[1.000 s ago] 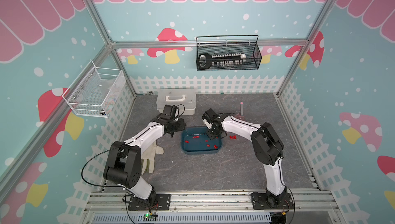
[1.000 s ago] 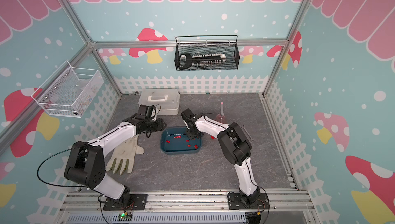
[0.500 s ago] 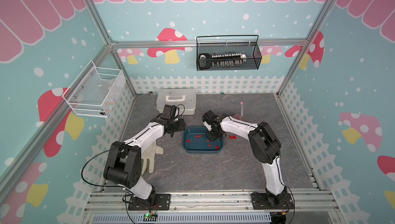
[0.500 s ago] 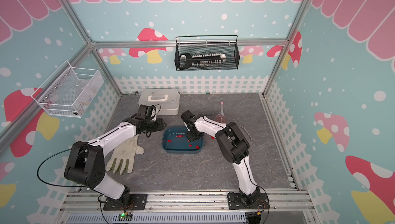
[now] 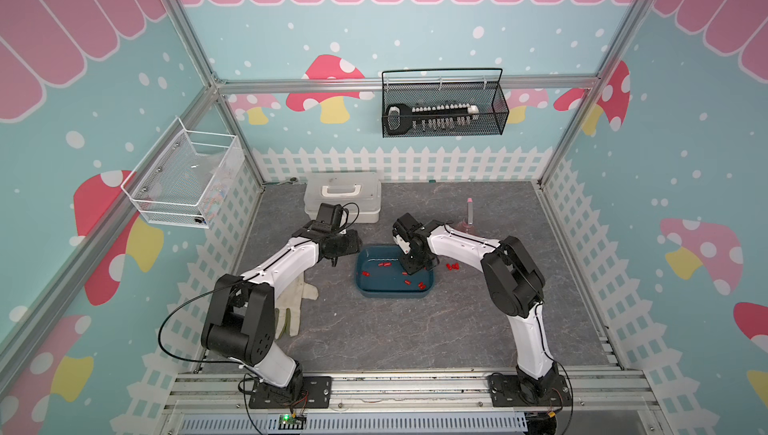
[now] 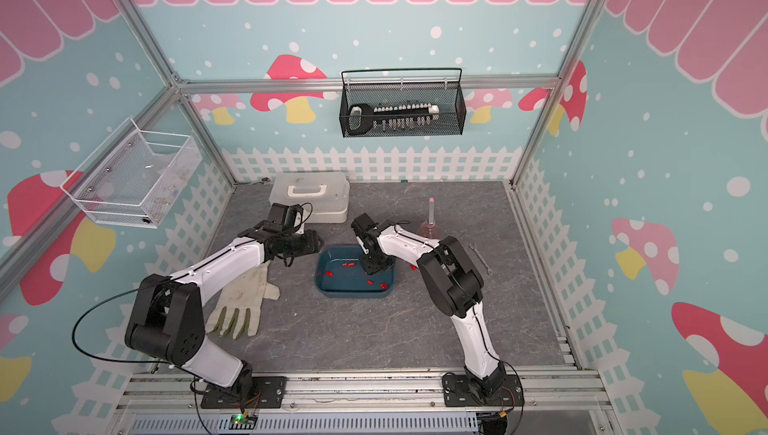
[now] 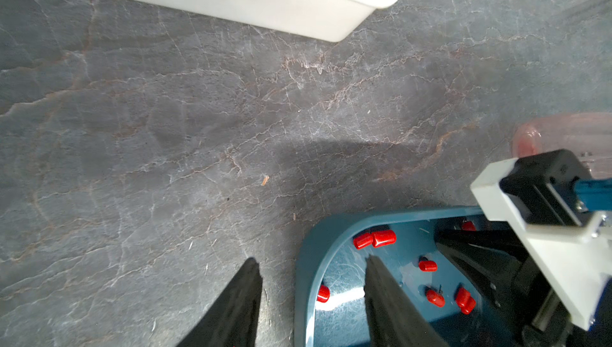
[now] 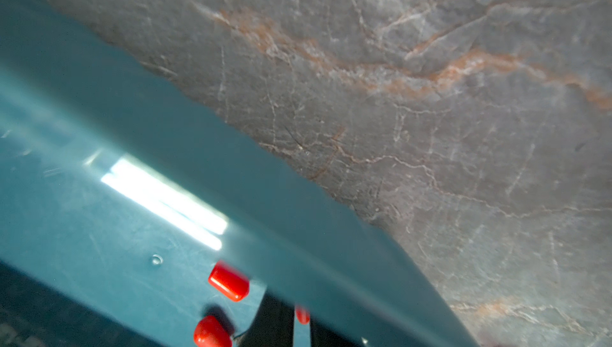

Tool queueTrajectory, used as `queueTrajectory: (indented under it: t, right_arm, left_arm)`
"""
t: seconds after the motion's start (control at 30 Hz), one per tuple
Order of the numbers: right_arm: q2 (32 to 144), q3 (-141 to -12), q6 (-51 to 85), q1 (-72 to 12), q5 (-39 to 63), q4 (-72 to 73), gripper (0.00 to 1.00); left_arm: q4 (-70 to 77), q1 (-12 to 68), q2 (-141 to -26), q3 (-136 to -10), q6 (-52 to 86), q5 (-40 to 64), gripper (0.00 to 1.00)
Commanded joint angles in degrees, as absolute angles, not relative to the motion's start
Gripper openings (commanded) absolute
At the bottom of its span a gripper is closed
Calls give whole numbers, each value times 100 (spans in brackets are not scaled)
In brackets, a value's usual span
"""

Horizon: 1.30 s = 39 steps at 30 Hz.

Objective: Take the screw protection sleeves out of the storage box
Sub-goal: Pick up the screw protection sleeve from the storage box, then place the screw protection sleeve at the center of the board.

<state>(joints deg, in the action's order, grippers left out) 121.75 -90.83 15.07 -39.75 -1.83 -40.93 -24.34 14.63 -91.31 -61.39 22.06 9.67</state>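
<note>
The dark teal storage box (image 5: 390, 295) (image 6: 353, 293) sits mid-table, with several red screw protection sleeves (image 5: 386, 264) (image 7: 374, 239) lying on its floor. A few more sleeves (image 5: 453, 266) rest on the table just right of it. My right gripper (image 5: 411, 269) (image 8: 298, 309) reaches down into the box's right part. Its jaws are shut on one sleeve (image 8: 302, 316) pinched at the tips, close to the box wall (image 8: 231, 169). My left gripper (image 5: 353, 246) (image 7: 312, 260) is open and hovers above the table near the box's left rim (image 7: 331, 229), neither finger in the box.
A white lidded case (image 5: 343, 196) stands behind the left arm. A work glove (image 5: 291, 300) lies under that arm. Behind the right arm stands a pink funnel (image 5: 468, 221), and a wrench (image 6: 482, 260) lies to the right. Wire baskets hang on the walls.
My right gripper has moved a little left and down into the box, and its jaws have closed on a sleeve. The left arm has not moved.
</note>
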Motion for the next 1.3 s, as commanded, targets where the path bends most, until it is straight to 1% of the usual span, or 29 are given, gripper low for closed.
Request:
queueTrajectory:
  t: [0.0, 0.33, 0.67, 0.77, 0.93, 1.27]
  right_arm:
    - [12119, -9086, 1460, -3944, -114, -4075, 11]
    - [11381, -8892, 1402, -3945, -132, -3929, 7]
    - [10936, -8663, 1381, -3925, -271, -3962, 7]
    - [10644, -8578, 1337, -3885, -338, -4012, 7]
    - [10207, -8179, 1274, -3699, -466, -3931, 7]
    - [9449, -7250, 1184, -3044, -457, -3709, 8]
  left_arm:
    - [-2391, 1430, -9096, -6122, 2188, 954, 52]
    - [-2391, 1424, -9092, -6125, 2188, 956, 52]
    - [-2391, 1424, -9114, -6118, 2194, 949, 52]
    - [-2392, 1424, -9113, -6126, 2190, 946, 52]
    - [-2390, 1424, -9114, -6129, 2189, 936, 52]
    - [-2393, 1424, -9123, -6132, 2198, 940, 52]
